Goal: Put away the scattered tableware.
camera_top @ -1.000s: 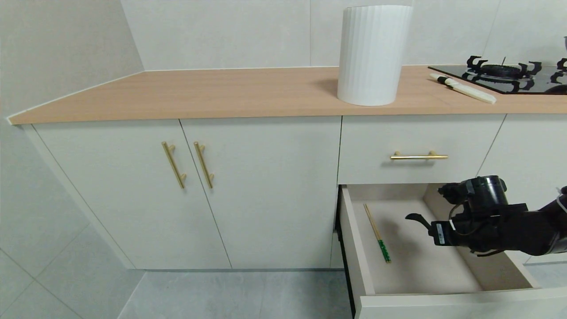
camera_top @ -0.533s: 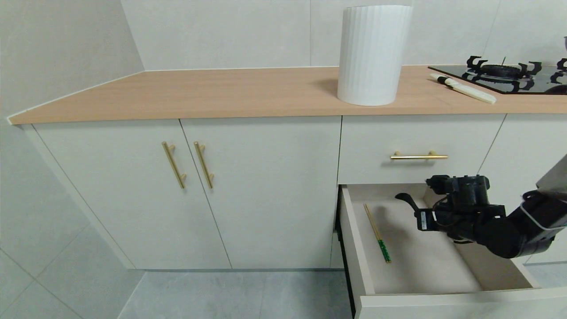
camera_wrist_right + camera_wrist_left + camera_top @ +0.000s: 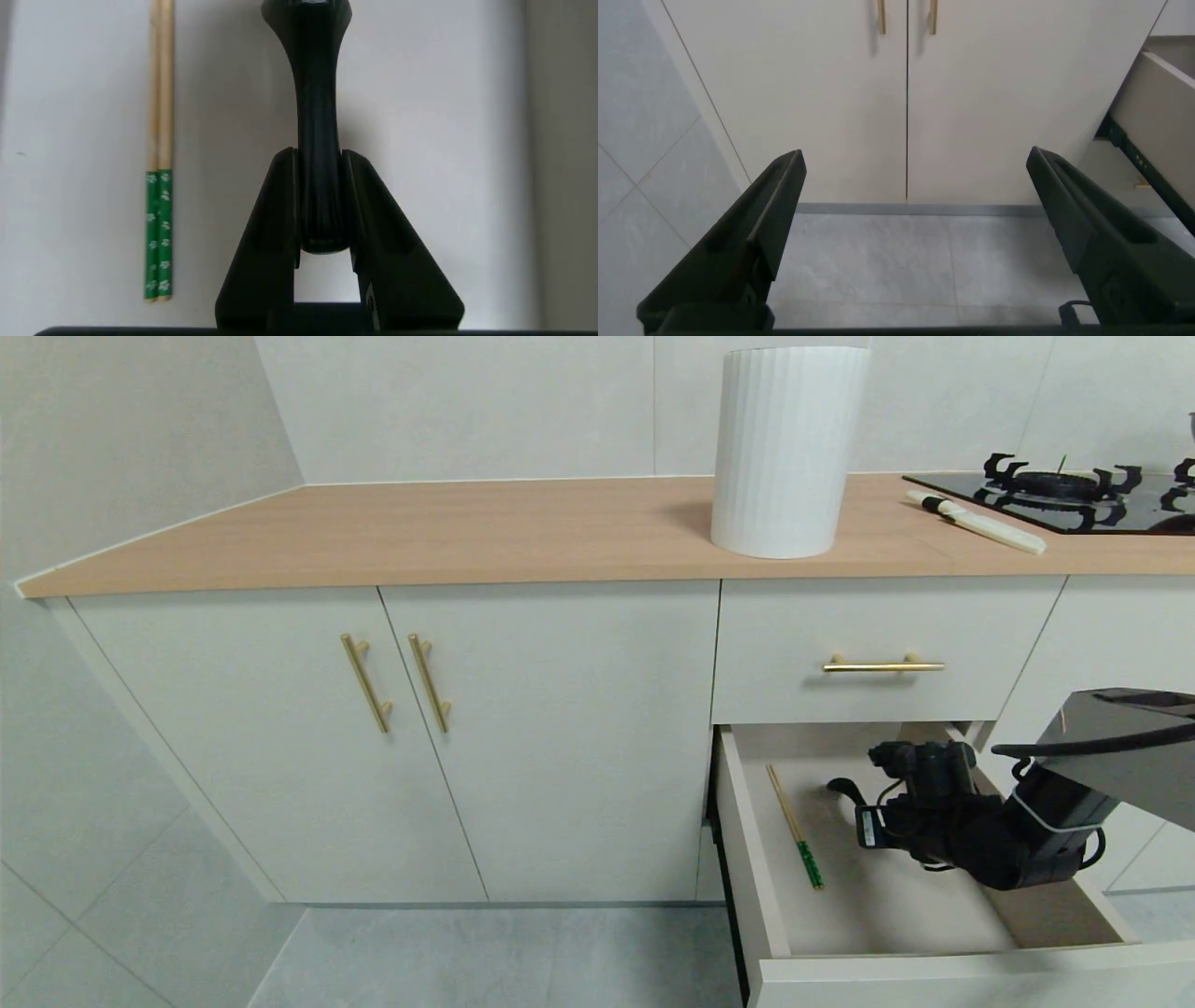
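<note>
A pair of wooden chopsticks point(image 3: 795, 828) with green patterned ends lies on the floor of the open lower drawer point(image 3: 747, 840), near its left wall. My right gripper point(image 3: 857, 800) is inside the drawer, just right of the chopsticks point(image 3: 161, 187). The right gripper point(image 3: 320, 201) is shut on a slim black utensil point(image 3: 314, 84), whose curved end point(image 3: 843, 789) pokes out toward the chopsticks. A white knife with a black handle point(image 3: 976, 523) lies on the wooden countertop beside the stove. My left gripper point(image 3: 915, 163) is open and holds nothing, facing the cabinet doors and the floor.
A tall white ribbed container point(image 3: 784, 448) stands on the countertop point(image 3: 420, 532). A black gas stove point(image 3: 1074, 495) is at the far right. Above the open drawer is a shut drawer with a brass handle point(image 3: 882, 665). Two shut cabinet doors point(image 3: 401, 737) are to the left.
My right arm has swung left over the drawer, carrying the black utensil closer to the chopsticks; it also dropped lower into the drawer. The chopsticks have not moved.
</note>
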{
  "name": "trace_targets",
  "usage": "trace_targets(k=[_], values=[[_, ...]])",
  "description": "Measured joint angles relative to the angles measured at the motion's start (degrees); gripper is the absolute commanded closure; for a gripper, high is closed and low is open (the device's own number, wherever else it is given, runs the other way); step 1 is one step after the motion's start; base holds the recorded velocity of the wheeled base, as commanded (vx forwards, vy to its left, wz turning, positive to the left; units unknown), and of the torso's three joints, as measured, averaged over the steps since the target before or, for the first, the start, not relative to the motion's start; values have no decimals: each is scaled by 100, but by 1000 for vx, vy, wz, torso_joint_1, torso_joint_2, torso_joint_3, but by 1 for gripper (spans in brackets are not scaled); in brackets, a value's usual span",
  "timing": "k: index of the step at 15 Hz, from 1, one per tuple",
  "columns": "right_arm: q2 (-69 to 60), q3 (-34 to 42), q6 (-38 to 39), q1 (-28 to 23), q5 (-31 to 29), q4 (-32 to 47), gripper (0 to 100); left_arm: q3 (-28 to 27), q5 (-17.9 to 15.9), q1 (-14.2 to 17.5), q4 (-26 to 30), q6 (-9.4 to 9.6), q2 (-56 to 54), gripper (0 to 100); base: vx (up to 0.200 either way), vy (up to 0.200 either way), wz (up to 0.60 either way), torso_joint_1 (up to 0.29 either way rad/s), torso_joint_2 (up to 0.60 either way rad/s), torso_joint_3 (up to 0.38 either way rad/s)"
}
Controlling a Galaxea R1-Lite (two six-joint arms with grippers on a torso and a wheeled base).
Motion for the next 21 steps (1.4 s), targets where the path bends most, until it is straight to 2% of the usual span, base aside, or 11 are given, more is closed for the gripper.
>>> trace_targets(k=[16, 17, 21], values=[[651, -204, -88, 6, 0, 50, 100, 0, -2, 0, 0, 0, 0, 0, 0, 0, 0, 0, 0, 0], [653, -199, -90, 6, 0, 50, 0, 0, -2, 0, 2, 0, 0, 0, 0, 0, 0, 0, 0, 0], [651, -184, -90, 6, 0, 46, 0, 0, 0, 0, 2, 0, 0, 0, 0, 0, 0, 0, 0, 0]])
